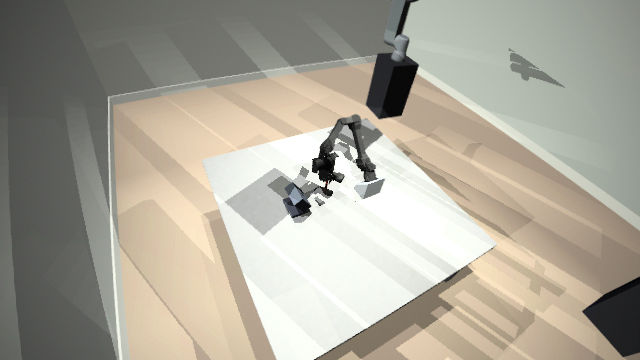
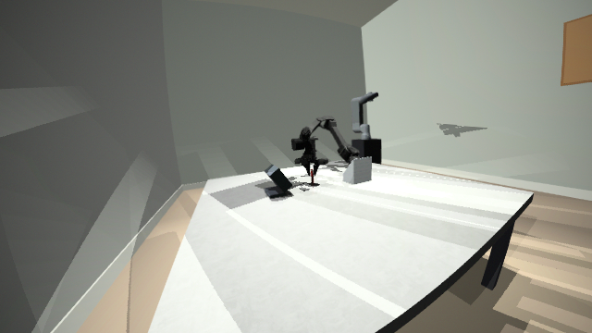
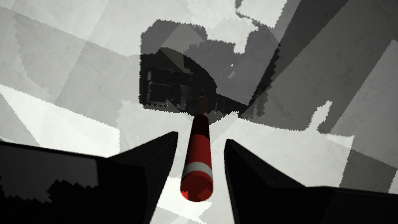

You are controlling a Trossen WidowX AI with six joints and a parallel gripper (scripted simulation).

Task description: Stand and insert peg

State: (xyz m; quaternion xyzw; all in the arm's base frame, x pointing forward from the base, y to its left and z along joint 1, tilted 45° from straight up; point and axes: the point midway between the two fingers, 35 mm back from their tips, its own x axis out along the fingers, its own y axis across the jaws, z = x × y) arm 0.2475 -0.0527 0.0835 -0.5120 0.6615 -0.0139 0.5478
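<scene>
The red peg (image 1: 326, 185) (image 2: 312, 177) (image 3: 199, 150) stands upright on the table (image 1: 320, 260) (image 2: 277, 259), its white-banded end up. My gripper (image 1: 327, 182) (image 2: 312, 172) (image 3: 201, 142) points down over it, partly open, with a finger on each side of the peg. In the wrist view a gap shows between the peg and each finger. A tilted dark blue-grey block on a dark base, seemingly the sloped panel (image 1: 298, 196) (image 2: 279, 178), is left of the peg in the top and exterior views. Its hole cannot be made out.
A pale grey wedge (image 1: 369, 189) (image 2: 361, 171) stands right of the peg in the top and exterior views, next to the arm's base (image 1: 366, 167). Another arm on a black pedestal (image 1: 392, 85) (image 2: 370, 150) is behind, off the table. Shadows cross the table around the peg.
</scene>
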